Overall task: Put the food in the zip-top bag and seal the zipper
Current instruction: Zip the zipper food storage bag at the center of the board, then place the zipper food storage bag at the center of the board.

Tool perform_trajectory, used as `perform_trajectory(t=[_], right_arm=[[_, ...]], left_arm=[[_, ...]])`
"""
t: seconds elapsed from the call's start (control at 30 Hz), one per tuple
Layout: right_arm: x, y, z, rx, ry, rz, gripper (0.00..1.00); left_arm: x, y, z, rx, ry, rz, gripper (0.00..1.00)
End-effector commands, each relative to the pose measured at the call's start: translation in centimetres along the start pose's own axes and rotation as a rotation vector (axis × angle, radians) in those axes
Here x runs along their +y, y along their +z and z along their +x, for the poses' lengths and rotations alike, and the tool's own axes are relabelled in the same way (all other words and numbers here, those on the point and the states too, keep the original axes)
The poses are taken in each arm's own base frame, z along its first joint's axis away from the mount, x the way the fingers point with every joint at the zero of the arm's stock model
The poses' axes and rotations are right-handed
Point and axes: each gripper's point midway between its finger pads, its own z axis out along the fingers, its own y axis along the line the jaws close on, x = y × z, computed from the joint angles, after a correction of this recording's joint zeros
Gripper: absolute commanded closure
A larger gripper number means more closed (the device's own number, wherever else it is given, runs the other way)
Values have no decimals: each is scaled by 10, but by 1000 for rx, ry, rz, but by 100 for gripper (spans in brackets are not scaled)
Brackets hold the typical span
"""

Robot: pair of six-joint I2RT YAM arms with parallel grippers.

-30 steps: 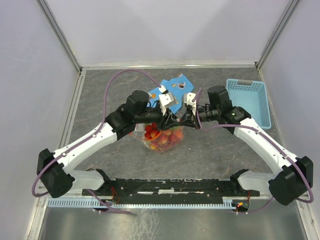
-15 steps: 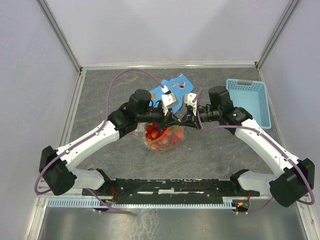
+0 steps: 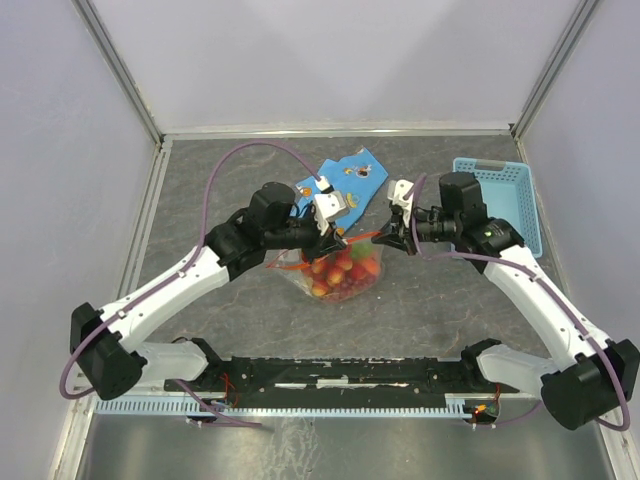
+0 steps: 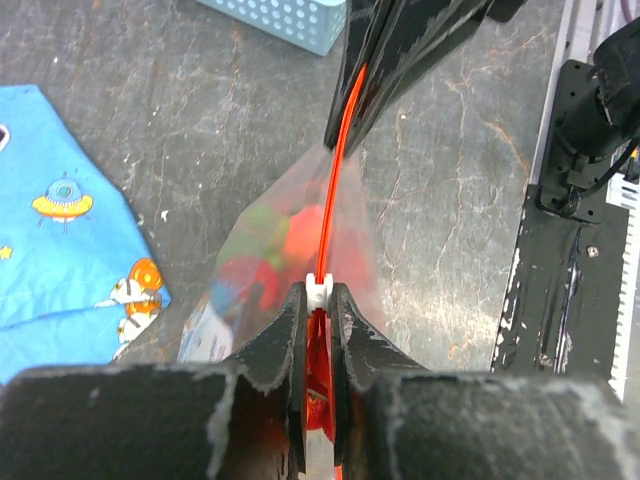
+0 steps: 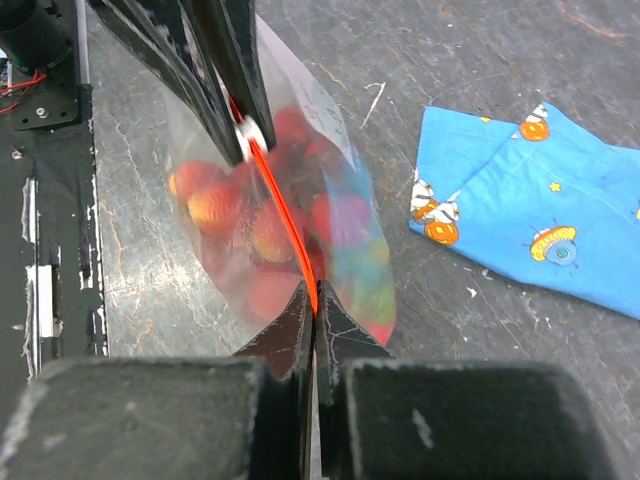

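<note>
Where the zip-top bag (image 3: 345, 287) hangs between your two arms, near the middle of the worktop (image 3: 200, 190), the food (image 3: 343, 272) sits inside it as a cluster of red, orange and green pieces. You can see the zipper (image 4: 340, 170) pulled taut as a thin red-orange line along the bag's mouth, running from one gripper to the other. Your left gripper (image 4: 318, 297) has its jaws clamped on the zipper at the end that carries the small white slider (image 4: 318, 289). Your right gripper (image 5: 313, 303) has its jaws pressed together on the opposite end. Whether the bag's bottom touches the worktop is hard to judge from above; it probably rests there. Just beyond the bag, on the far side, lies a blue patterned cloth (image 3: 347, 177), apart from it. A light-blue basket (image 3: 512, 195) stands off to the right, beside your right arm's wrist.
</note>
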Motion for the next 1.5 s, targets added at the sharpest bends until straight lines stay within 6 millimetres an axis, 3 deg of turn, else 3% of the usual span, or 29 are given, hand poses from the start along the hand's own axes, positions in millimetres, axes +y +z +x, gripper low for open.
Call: perform_trajectory(t=[0.0, 0.97, 1.17, 1.37, 1.4, 1.47], right_arm=[[-16, -20, -5, -21, -18, 111, 98], [-87, -82, 29, 5, 179, 594, 98], [-88, -77, 29, -29, 184, 571, 98], [-85, -66, 19, -85, 180, 500, 98], [-85, -66, 18, -91, 181, 502, 96], [-87, -68, 13, -106, 185, 512, 80]], left_arm=[[14, -28, 5, 20, 34, -101, 97], [31, -102, 59, 154, -150, -424, 97], [35, -112, 60, 146, -182, -485, 97], [39, -99, 52, 79, -237, -488, 94], [41, -97, 51, 67, -246, -495, 92], [45, -94, 45, 39, -263, -506, 89]])
